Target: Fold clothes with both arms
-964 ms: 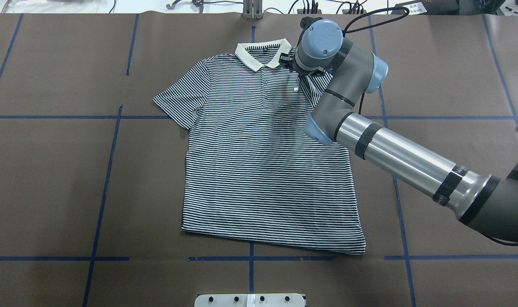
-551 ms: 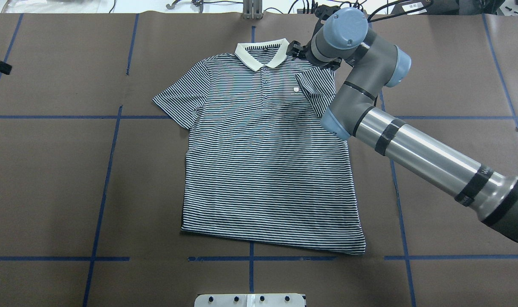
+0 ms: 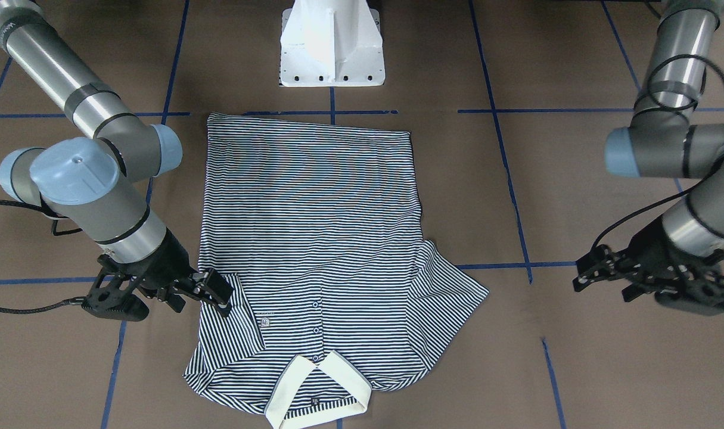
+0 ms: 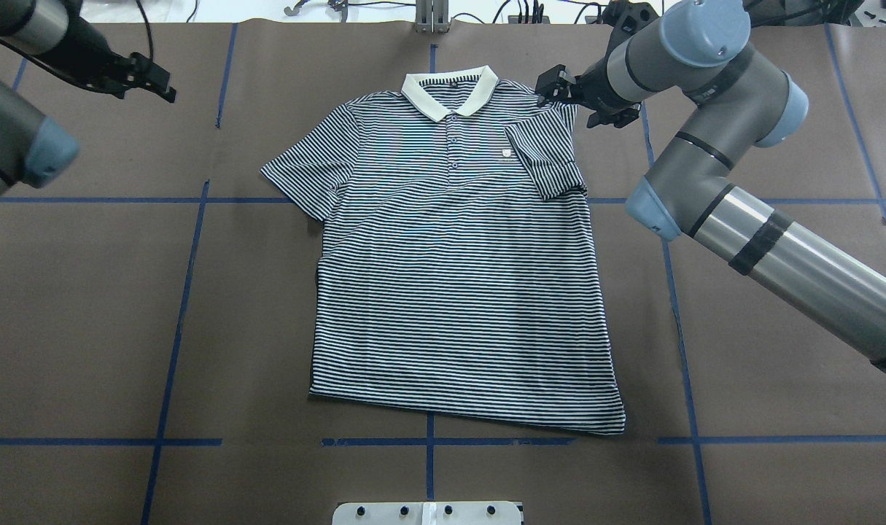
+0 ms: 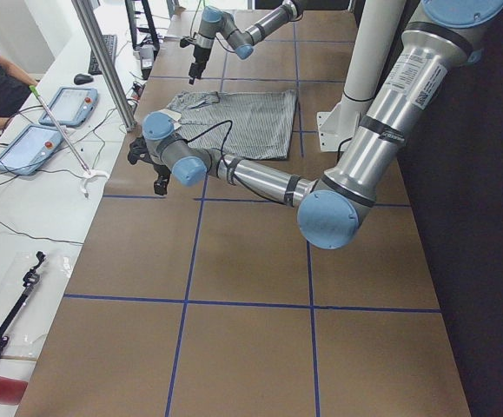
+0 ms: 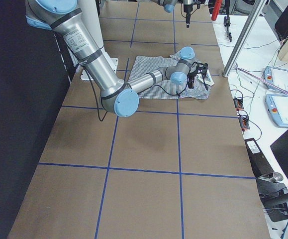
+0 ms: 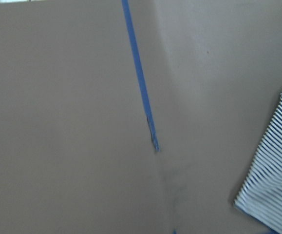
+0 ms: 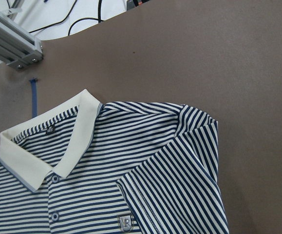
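Note:
The striped polo shirt (image 4: 450, 277) lies flat, front up, cream collar (image 4: 450, 91) at the far side. Its sleeve on my right side (image 4: 548, 164) is folded in over the chest beside the logo. The other sleeve (image 4: 308, 171) lies spread out. My right gripper (image 4: 556, 87) hovers just off the shoulder by the folded sleeve, open and empty; it also shows in the front view (image 3: 210, 289). My left gripper (image 4: 158, 82) is open and empty over bare table, far left of the shirt, and shows in the front view (image 3: 588, 274). The right wrist view shows the collar and folded sleeve (image 8: 179, 185).
The brown table cover carries blue tape lines (image 4: 187, 277). The white pedestal base (image 3: 332, 47) stands at the near edge behind the hem. An aluminium post (image 4: 432, 18) and cables sit past the far edge. A bench with tablets (image 5: 47, 122) runs along that side.
My right gripper has drawn back from over the chest to the right, past the shoulder, leaving the sleeve folded in. My left arm has come into view at the far left.

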Available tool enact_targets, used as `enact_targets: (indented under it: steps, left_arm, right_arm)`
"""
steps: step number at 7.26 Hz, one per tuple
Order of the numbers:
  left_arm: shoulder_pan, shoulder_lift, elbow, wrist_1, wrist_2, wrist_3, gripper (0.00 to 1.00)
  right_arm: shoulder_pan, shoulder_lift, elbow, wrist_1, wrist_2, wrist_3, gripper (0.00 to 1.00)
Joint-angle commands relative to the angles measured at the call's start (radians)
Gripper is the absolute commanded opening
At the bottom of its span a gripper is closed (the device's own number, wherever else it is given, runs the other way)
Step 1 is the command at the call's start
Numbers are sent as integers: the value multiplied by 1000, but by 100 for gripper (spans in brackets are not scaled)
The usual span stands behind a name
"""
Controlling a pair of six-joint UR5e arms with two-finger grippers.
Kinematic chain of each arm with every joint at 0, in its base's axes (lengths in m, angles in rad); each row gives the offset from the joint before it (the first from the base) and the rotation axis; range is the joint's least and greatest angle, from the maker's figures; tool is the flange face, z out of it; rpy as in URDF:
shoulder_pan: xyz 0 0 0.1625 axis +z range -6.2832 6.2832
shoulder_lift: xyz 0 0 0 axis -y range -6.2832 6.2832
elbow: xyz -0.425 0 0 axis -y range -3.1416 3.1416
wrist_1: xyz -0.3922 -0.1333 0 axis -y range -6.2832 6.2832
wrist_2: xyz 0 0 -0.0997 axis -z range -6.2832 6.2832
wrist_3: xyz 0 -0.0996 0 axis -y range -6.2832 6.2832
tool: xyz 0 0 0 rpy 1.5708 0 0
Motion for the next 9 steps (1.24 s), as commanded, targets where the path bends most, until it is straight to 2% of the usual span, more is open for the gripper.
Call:
enact_targets:
  steps: [1, 4, 6, 9]
  left_arm:
    - [130, -51, 72, -87, 129, -96, 85]
    - [184, -53, 72, -91, 130, -105, 66]
    - [200, -59, 72, -96, 130, -105, 60]
    - [204, -59, 88, -107, 130, -101, 57]
  right_arm:
    - [7, -90, 130, 0, 19, 1, 100]
    - [5, -96, 135, 0, 13, -1, 100]
    - [7, -101, 134, 2, 14, -1, 100]
    - [7, -110, 131, 2, 11, -4, 100]
